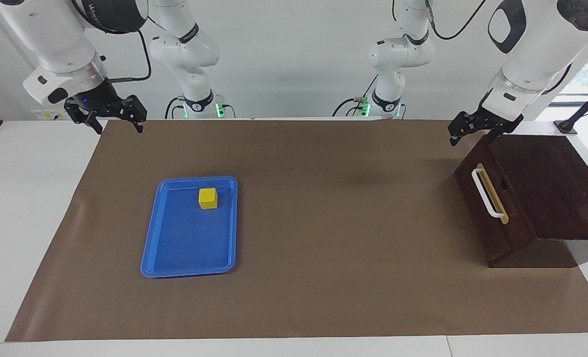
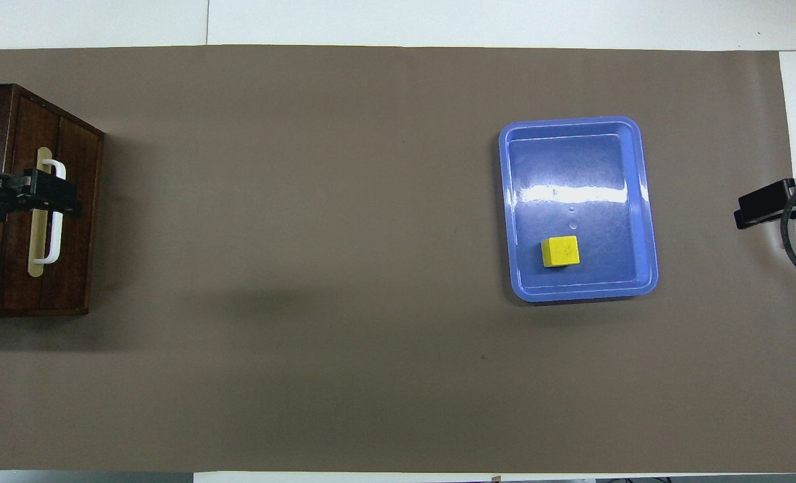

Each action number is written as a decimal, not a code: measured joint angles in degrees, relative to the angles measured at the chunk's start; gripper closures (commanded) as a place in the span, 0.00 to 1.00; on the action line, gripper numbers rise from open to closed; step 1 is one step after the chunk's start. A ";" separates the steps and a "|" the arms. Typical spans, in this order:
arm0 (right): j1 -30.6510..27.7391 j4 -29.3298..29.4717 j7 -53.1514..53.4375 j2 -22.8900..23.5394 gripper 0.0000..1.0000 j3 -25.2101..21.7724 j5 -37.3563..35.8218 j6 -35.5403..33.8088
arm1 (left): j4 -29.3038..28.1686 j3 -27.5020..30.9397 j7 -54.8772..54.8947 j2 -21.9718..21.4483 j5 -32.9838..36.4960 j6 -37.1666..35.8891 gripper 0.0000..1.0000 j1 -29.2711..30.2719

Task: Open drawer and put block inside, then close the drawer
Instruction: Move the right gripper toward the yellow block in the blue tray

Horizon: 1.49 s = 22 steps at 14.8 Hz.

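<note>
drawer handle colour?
White: the handle on the closed drawer shows best in the facing view.

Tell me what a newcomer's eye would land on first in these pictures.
First, the bright yellow block in the blue tray, toward the right arm's end of the table, in the part of the tray nearer the robots. Next, the dark wooden cabinet at the left arm's end, its drawer closed, with a white handle. The left gripper hangs open over the cabinet; the right gripper waits open, raised over its end.
</note>
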 measured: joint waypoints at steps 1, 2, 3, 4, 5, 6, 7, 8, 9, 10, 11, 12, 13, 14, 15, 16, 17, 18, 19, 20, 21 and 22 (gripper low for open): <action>0.00 0.00 0.00 0.00 0.00 0.00 0.00 0.00 | -0.01 0.03 -0.01 -0.05 0.00 0.00 0.00 0.00; 0.00 0.00 0.00 0.00 0.00 0.00 0.00 0.00 | -0.01 0.12 -0.03 -0.09 0.00 0.00 0.00 0.01; 0.00 0.00 0.00 0.00 0.00 0.00 0.00 0.00 | -0.01 0.28 -0.05 -0.12 0.00 0.00 0.00 0.02; 0.00 0.00 0.00 0.00 0.00 0.00 0.00 0.00 | -0.02 0.46 -0.05 -0.14 0.00 0.00 0.00 0.06; 0.00 0.00 0.00 0.00 0.00 0.00 0.00 0.00 | -0.03 0.60 -0.05 -0.16 0.00 0.00 0.00 0.08; 0.00 0.00 0.00 0.00 0.00 0.00 0.00 0.00 | -0.05 0.67 -0.05 -0.17 0.00 0.00 0.00 0.08; 0.00 0.00 0.00 0.00 0.00 0.00 0.00 0.00 | -0.06 0.68 -0.05 -0.17 0.00 0.00 0.00 0.08; 0.00 0.00 0.00 0.00 0.00 0.00 0.00 0.00 | -0.07 0.68 -0.05 -0.18 0.00 0.00 0.00 0.08; 0.00 0.00 0.00 0.00 0.00 0.00 0.00 0.00 | -0.08 0.68 -0.05 -0.18 0.00 0.00 0.00 0.08; 0.00 -0.01 0.00 0.00 0.00 0.00 0.00 0.00 | -0.09 0.68 -0.05 -0.18 0.00 0.00 0.00 0.08; 0.00 -0.03 0.00 0.00 0.00 0.00 0.00 0.00 | -0.09 0.68 -0.05 -0.19 0.00 0.00 0.00 0.08; 0.00 -0.06 0.00 0.00 0.00 0.00 0.00 0.00 | -0.10 0.68 -0.05 -0.19 0.00 0.00 0.00 0.08; 0.00 -0.14 -0.40 -0.02 0.00 0.00 0.00 0.00 | -0.10 0.68 -0.05 -0.19 0.00 0.00 0.00 0.08; 0.01 -0.42 -1.86 -0.09 0.00 0.01 0.00 0.00 | -0.10 0.68 -0.05 -0.19 0.00 0.00 0.00 0.08; -0.01 -1.06 -4.09 -0.28 0.00 0.01 0.00 0.00 | -0.11 0.68 -0.05 -0.19 0.00 0.00 0.00 0.08; -0.05 -2.21 -6.44 -0.67 0.00 0.00 0.23 0.12 | -0.11 0.68 -0.05 -0.19 0.00 0.00 0.00 0.08; -0.15 -3.78 -8.37 -1.28 0.00 0.00 1.19 0.96 | -0.11 0.68 -0.05 -0.21 0.00 0.00 0.00 0.08; -0.29 -5.79 -10.40 -2.06 0.00 0.00 2.57 2.44 | -0.11 0.69 -0.05 -0.23 0.00 0.01 0.00 0.08; -0.41 -8.10 -12.90 -3.00 0.00 -0.01 3.96 4.06 | -0.11 0.74 -0.05 -0.25 0.00 0.00 0.00 0.09; -0.50 -10.82 -16.12 -4.12 0.00 -0.02 5.25 6.09 | -0.12 0.85 -0.11 -0.28 0.00 -0.02 0.00 0.18; -0.54 -13.87 -19.88 -5.40 0.00 -0.03 6.42 8.52 | -0.15 1.00 -0.14 -0.31 0.00 -0.03 0.00 0.38; -0.53 -16.77 -23.75 -6.64 0.00 -0.03 7.20 10.97 | -0.17 1.10 -0.14 -0.34 0.00 -0.02 0.00 0.59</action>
